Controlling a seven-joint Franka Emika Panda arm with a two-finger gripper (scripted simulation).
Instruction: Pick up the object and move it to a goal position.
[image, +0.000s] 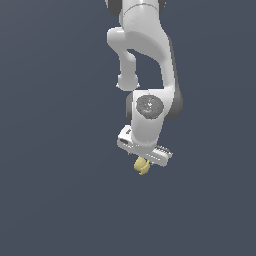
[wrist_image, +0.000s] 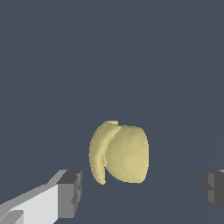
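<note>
From my seat I see the white arm (image: 150, 55) reaching down out of the top of the exterior view against a plain dark blue-grey ground (image: 50, 200), and I take the gripper (image: 143, 159) as my landmark for everything else. The object (image: 141, 165), a small pale-yellow lumpy thing, sits directly under the gripper's body, close up against its underside and a little toward the exterior view's left of its centre; it is much narrower than the gripper. In that view the fingers are lost behind the hand and the object, so I read the claw from the wrist camera instead. There the object (wrist_image: 120, 152) fills the middle of the picture, a rounded lobe with a curved ridge along one side, and the two grey fingertips (wrist_image: 70, 193) stand wide apart on either side of it. One pad is near the ridged edge but with dark ground showing between them; the other pad is well clear of the lobe. So the claw is spread wide, straddling the object and gripping nothing. Whether the object rests on the ground I cannot tell.
</note>
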